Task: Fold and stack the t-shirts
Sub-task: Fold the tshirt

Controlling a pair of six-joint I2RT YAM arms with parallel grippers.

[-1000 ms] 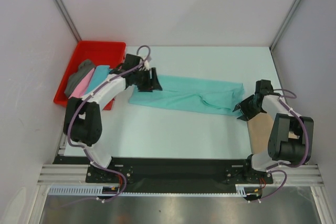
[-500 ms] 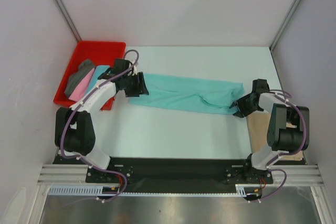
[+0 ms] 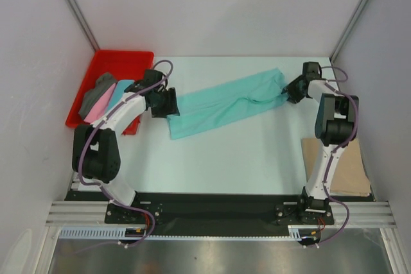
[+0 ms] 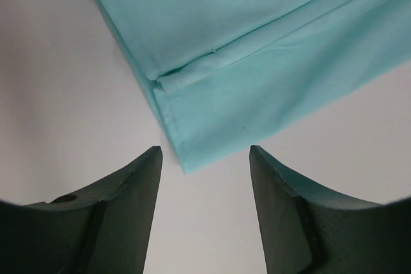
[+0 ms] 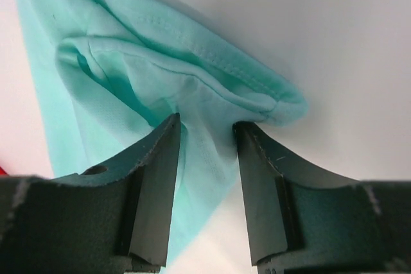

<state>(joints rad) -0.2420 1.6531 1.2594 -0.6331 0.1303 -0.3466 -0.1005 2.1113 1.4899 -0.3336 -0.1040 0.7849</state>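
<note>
One soft mint green t-shirt (image 3: 225,104), long rumpled strip, stitched hem.

The left arm (image 3: 122,117) rises from its base at the near edge of the surface (image 3: 257,152), folds at a raised elbow and sends its forearm toward the far left corner; its wrist turns toward the right edge, and the left gripper (image 4: 205,149) is raised above the surface with its jaws wide apart, gripping nothing. The right arm (image 3: 320,171) stretches from its base along the right edge, bends near the far right corner and turns its wrist leftward; the right gripper (image 5: 206,121) is partly closed, its fingers (image 5: 154,178) pinching a bunched fold of the mint green t-shirt (image 5: 128,62).
</note>
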